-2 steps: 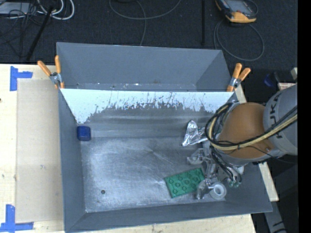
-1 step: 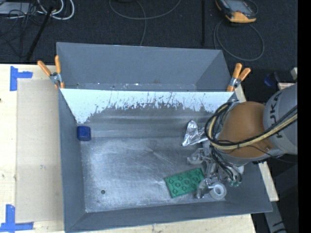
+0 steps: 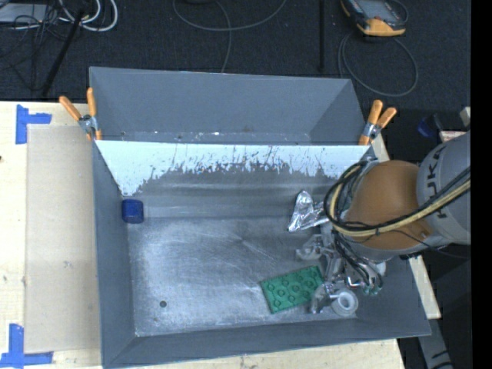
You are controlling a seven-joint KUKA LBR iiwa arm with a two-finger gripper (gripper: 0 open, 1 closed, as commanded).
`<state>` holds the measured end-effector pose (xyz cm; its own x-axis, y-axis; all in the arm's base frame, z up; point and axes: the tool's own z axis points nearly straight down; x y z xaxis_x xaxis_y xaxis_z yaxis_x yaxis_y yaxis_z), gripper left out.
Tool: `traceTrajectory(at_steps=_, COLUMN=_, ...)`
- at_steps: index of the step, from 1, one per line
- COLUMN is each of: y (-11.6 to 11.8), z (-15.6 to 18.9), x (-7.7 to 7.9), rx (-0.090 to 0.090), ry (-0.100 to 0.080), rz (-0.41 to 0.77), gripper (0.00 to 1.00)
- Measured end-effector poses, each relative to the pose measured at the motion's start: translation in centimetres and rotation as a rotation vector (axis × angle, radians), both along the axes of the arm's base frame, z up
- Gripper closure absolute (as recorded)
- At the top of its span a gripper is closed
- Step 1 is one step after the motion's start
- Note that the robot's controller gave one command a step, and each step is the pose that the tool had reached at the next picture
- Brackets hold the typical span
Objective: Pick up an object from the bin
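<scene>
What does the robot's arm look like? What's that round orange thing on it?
The arm is grey and rounded, with dark letters on its side. The orange thing is a smooth cover on its wrist. Black and yellowish cables loop round it, down to a small metal pincer.

So in the grey metal bin [image 3: 112, 283], the small blue plastic block [image 3: 132, 211] sits way over on the left of the floor, right at the foot of the far sloped wall and well apart from everything else. Over on the right, the flat green studded plastic plate [image 3: 290, 290] lies on the floor near the front wall, and the crumpled silver foil scrap [image 3: 305, 212] is behind it, closer to the far wall. The gripper [image 3: 332, 287] is down at the plate's right end, in front of the foil, though I can't tell if it's touching the plate.
</scene>
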<state>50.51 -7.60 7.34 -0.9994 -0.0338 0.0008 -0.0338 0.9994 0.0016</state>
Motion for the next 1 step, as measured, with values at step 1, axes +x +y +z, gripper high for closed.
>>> traceTrajectory(at_steps=1, y=0.01, z=0.04, x=0.01, rx=0.000, ry=0.000, rz=0.001, gripper=0.00)
